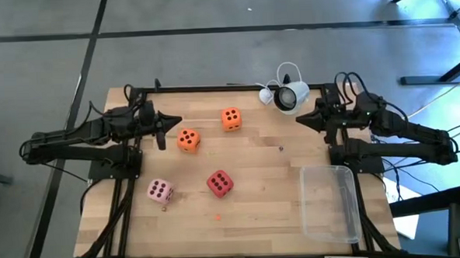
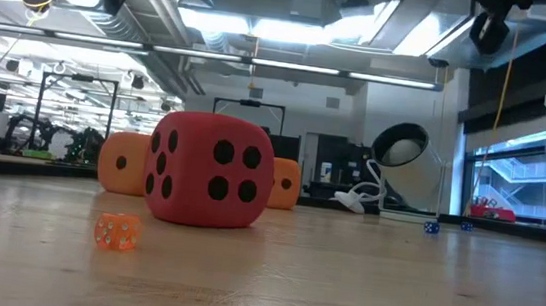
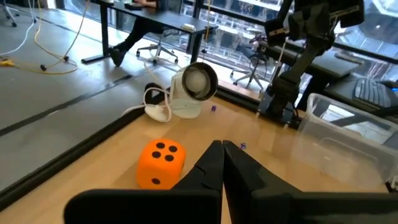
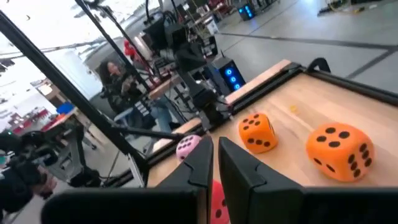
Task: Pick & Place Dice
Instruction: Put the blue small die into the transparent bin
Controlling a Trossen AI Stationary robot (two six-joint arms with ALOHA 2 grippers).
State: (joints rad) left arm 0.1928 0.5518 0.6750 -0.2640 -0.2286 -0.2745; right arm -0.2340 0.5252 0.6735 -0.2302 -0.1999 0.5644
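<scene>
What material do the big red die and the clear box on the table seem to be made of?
Red die: probably foam or soft plastic, matte, since its corners are rounded and its faces carry no glare. Clear box: likely thin transparent plastic, as the wooden table shows through it and its rim catches light.

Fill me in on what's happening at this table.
Nothing is being handled right now. The left gripper and right gripper both hover shut and empty at the table's far side. Four big dice lie loose on the wood: two orange, one red and one pink. A clear bin sits empty by the right arm.
</scene>
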